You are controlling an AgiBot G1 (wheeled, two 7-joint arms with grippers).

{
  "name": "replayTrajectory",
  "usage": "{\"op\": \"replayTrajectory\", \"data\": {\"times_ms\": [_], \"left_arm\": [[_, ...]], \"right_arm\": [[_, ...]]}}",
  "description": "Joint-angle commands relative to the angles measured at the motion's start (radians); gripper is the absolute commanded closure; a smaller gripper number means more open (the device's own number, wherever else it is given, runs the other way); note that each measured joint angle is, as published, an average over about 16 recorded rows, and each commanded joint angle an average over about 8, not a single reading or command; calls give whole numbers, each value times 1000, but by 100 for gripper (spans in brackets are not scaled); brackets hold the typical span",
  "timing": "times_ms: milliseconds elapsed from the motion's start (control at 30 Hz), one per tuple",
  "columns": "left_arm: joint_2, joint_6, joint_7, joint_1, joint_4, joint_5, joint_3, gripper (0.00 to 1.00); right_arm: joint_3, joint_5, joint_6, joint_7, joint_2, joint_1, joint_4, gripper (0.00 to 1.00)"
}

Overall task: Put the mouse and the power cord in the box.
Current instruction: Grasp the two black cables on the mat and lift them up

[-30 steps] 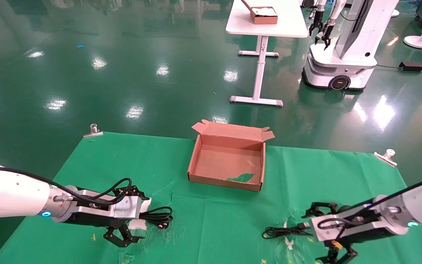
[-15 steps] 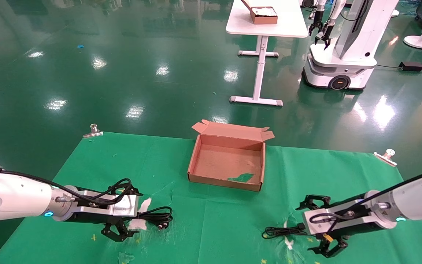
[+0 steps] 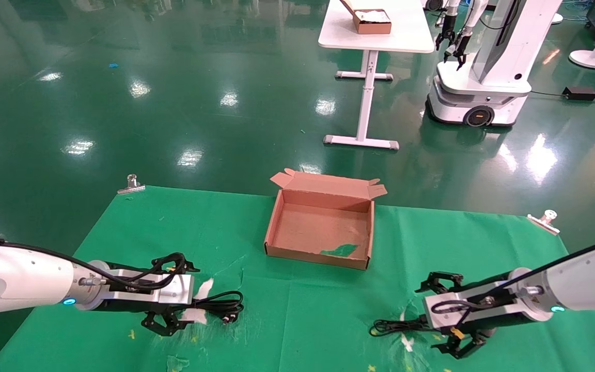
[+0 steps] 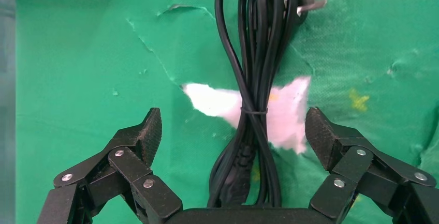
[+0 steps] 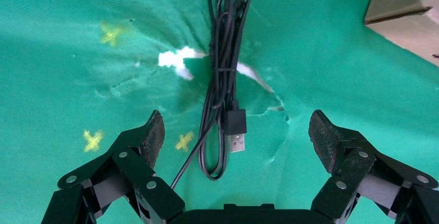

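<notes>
The power cord (image 3: 221, 305) lies bundled on the green cloth at the front left, its tied middle (image 4: 254, 111) between the open fingers of my left gripper (image 3: 184, 298), which sits low over it without touching it. At the front right, the mouse's thin black cable (image 3: 395, 326) with its silver USB plug (image 5: 235, 142) lies between the spread fingers of my right gripper (image 3: 429, 319). The mouse's body is hidden. The open brown box (image 3: 276, 227) stands mid-table with a green patch (image 3: 341, 251) on its floor and nothing in it.
The cloth is torn, with white showing under both cables (image 4: 290, 115) (image 5: 173, 58). Metal clips (image 3: 131, 183) (image 3: 544, 219) pin its far corners. Beyond on the floor are a white table (image 3: 380, 39) bearing a small carton (image 3: 372, 21), and another robot (image 3: 483, 67).
Both grippers have come down closer to the cloth, staying open. The right one has also slid left toward the thin cable. The cables and box have not moved.
</notes>
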Motion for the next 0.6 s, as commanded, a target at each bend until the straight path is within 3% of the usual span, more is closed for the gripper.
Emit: {"op": "replayTrajectory", "data": {"times_ms": [33, 67, 133, 600], "left_arm": [[-1, -3, 7, 0, 2, 0, 0, 79], [-1, -4, 9, -1, 3, 1, 0, 91], [-1, -5, 11, -1, 4, 3, 2, 100], [-2, -2, 5, -1, 0, 0, -1, 100]], "right_arm": [[2, 2, 3, -3, -2, 0, -4, 100], [2, 3, 4, -3, -2, 0, -5, 100], [3, 4, 5, -4, -3, 0, -7, 100], [2, 3, 2, -3, -1, 0, -2, 100]]}}
